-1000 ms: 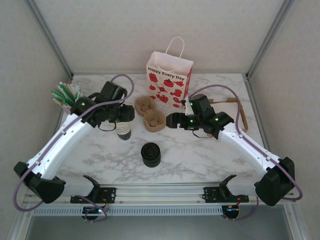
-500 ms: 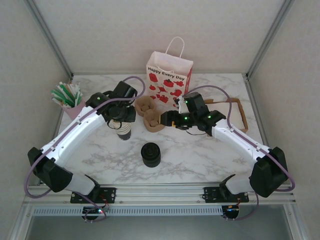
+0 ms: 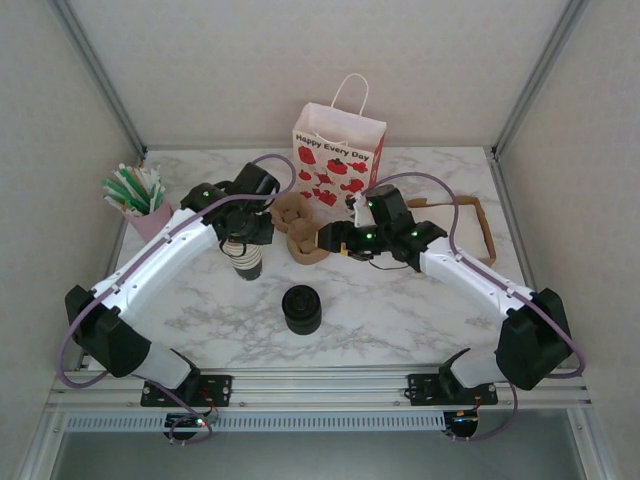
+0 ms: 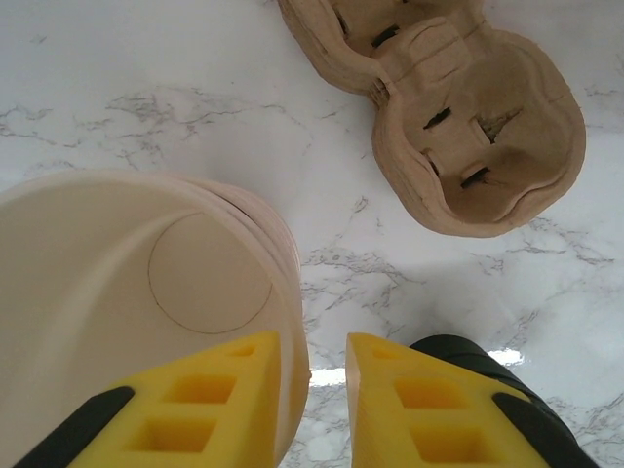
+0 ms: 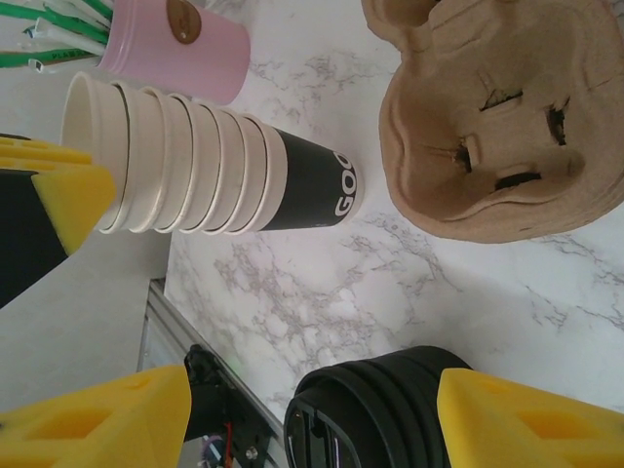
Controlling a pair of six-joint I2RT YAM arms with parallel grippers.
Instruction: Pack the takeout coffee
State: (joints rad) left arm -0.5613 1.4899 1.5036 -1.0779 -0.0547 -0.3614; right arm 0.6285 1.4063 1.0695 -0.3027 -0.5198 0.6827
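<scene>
**A:** From above, why is the left pincer (image 3: 238, 243) on the cups (image 3: 247, 262)?

**B:** To pull one off, I think. The right pincer (image 3: 322, 240) hangs by the tray (image 3: 298, 222); the bag (image 3: 338, 165) stands behind.

**A:** Left wrist?

**B:** One finger (image 4: 195, 400) is inside the top cup, one outside. Narrow; I can't tell if it pinches. That cup is empty, the tray's holes too.

**A:** Right wrist?

**B:** Wide, holding nothing. Lids (image 5: 380, 409) make one black stack. A pink cup (image 5: 180, 54) holds straws (image 5: 39, 24). Where the coffee is, I can't tell.
</scene>
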